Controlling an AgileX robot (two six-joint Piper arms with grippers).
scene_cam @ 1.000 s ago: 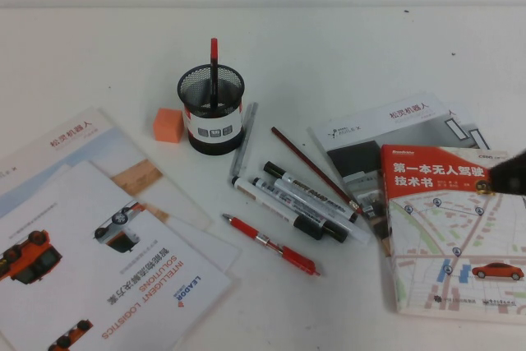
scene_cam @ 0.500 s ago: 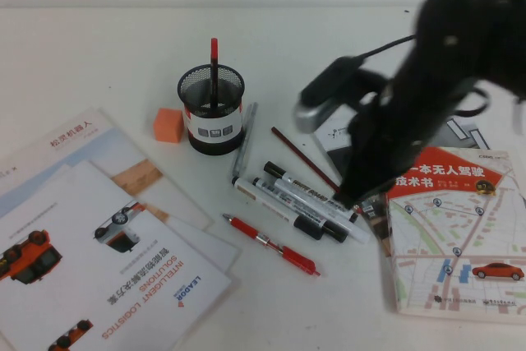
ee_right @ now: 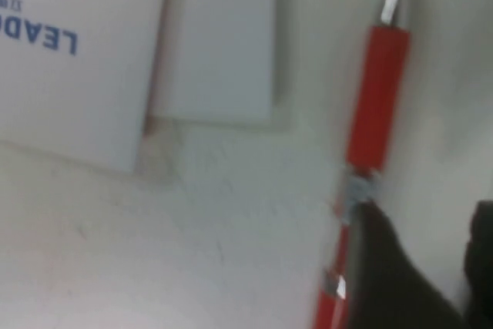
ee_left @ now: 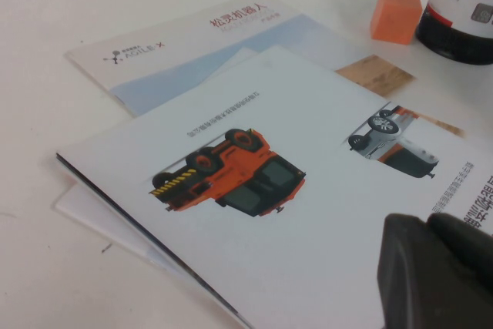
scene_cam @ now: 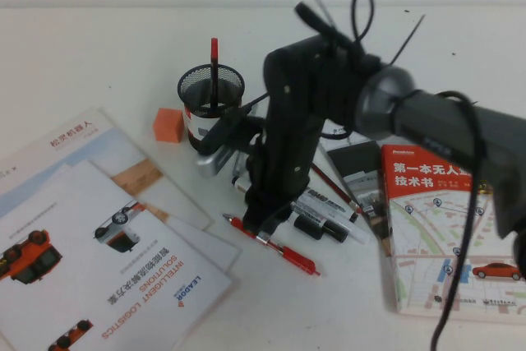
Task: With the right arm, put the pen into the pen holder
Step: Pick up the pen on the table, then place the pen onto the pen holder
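Note:
The red pen (scene_cam: pixel 292 257) lies flat on the table in front of the markers. It also shows in the right wrist view (ee_right: pixel 377 98). My right gripper (scene_cam: pixel 261 221) is low over the pen's left half. In the right wrist view it (ee_right: pixel 427 229) is open, and the pen lies just outside one finger (ee_right: pixel 377 267), not between the two. The black mesh pen holder (scene_cam: pixel 211 125) stands behind it to the left, with a dark pen with a red top (scene_cam: pixel 214 55) upright inside. My left gripper (ee_left: pixel 427 225) is shut and empty above the brochures, out of the high view.
White markers with black caps (scene_cam: pixel 329 219) lie right of my right gripper. A book with a red cover (scene_cam: pixel 452 236) lies at the right. Brochures (scene_cam: pixel 82 228) cover the left front. An orange cube (scene_cam: pixel 168 124) sits left of the holder.
My right arm swung in from the right edge, across the book and markers, and came down over the red pen. The pen and holder have not moved.

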